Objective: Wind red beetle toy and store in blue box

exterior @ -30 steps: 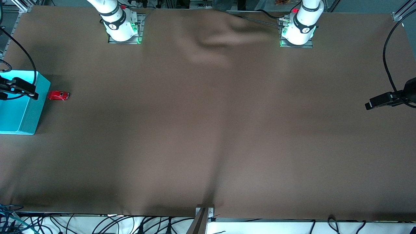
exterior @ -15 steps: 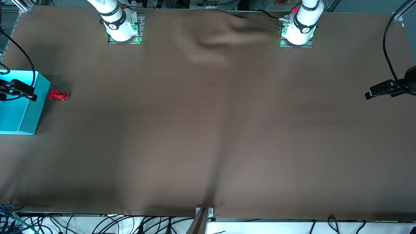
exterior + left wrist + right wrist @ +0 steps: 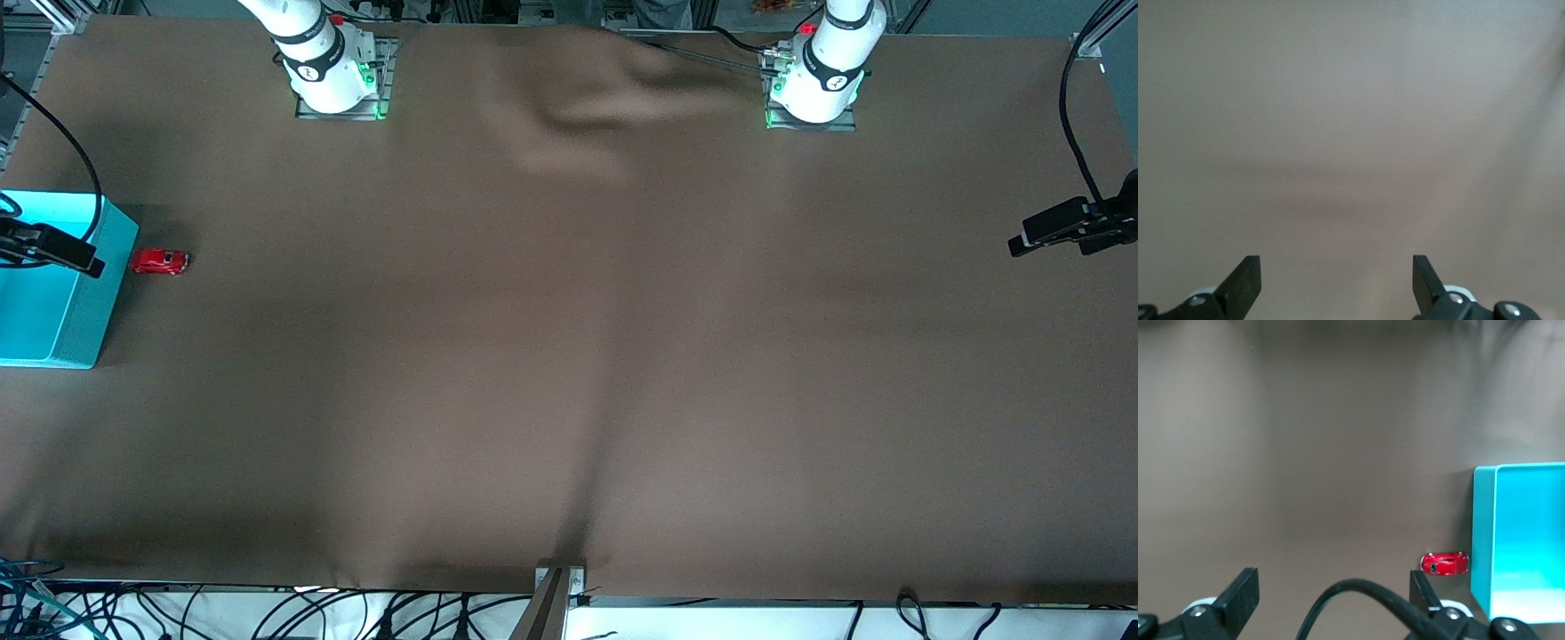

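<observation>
The red beetle toy [image 3: 161, 260] [image 3: 1445, 563] stands on the brown cloth right beside the blue box [image 3: 53, 329] [image 3: 1483, 533], on the box's side toward the left arm's end. The box is open-topped and sits at the right arm's end of the table. My right gripper [image 3: 76, 253] [image 3: 1335, 593] hangs open over the box's rim, with nothing between its fingers [image 3: 1241, 590]. My left gripper [image 3: 1031, 236] [image 3: 1336, 280] hangs open over bare cloth at the left arm's end, and its fingers [image 3: 1245, 277] are empty.
A brown cloth [image 3: 569, 356] covers the table, with a raised wrinkle [image 3: 605, 98] between the two arm bases. A black cable [image 3: 1365, 600] loops across the right wrist view between the fingers. A metal bracket [image 3: 560, 578] sits at the table's front edge.
The left gripper has drifted toward the bases' side of the table. The right gripper has drawn back a little over the box. Toy and box have not moved.
</observation>
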`<control>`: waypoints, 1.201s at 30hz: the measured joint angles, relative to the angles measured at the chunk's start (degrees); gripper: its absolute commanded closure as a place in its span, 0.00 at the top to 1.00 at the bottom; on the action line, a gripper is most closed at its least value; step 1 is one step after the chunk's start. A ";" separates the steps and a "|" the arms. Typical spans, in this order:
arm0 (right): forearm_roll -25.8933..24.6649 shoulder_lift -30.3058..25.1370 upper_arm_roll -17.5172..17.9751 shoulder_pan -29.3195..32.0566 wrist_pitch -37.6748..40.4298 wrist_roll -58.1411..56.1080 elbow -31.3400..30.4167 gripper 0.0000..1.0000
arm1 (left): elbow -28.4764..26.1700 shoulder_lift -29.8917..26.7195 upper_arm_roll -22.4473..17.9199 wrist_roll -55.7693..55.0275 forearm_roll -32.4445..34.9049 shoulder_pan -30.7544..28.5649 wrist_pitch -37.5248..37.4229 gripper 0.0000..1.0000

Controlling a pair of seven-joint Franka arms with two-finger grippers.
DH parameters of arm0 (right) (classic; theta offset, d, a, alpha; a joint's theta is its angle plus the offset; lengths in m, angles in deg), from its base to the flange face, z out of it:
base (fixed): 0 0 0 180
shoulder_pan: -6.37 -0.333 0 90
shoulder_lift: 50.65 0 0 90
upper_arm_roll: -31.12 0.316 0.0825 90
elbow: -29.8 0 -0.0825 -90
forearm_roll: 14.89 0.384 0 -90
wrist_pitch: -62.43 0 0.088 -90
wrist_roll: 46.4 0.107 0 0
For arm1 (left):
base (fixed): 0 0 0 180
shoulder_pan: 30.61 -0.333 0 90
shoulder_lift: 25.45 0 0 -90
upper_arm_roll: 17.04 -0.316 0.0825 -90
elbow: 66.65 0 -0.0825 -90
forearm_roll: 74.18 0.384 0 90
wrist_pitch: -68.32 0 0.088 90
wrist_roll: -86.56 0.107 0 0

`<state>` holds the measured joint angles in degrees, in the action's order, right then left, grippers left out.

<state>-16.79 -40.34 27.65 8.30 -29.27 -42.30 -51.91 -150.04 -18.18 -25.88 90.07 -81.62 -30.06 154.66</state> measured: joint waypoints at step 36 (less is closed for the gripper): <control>-0.01 4.86 -2.38 3.31 -11.28 0.75 -10.01 1.00 | 4.25 -0.10 -0.34 5.29 2.48 0.28 -2.72 1.00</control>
<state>-16.80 -35.48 25.27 11.62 -40.55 -41.55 -61.92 -145.79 -18.28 -26.22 95.36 -79.14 -29.78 151.95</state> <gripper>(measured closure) 0.000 0.000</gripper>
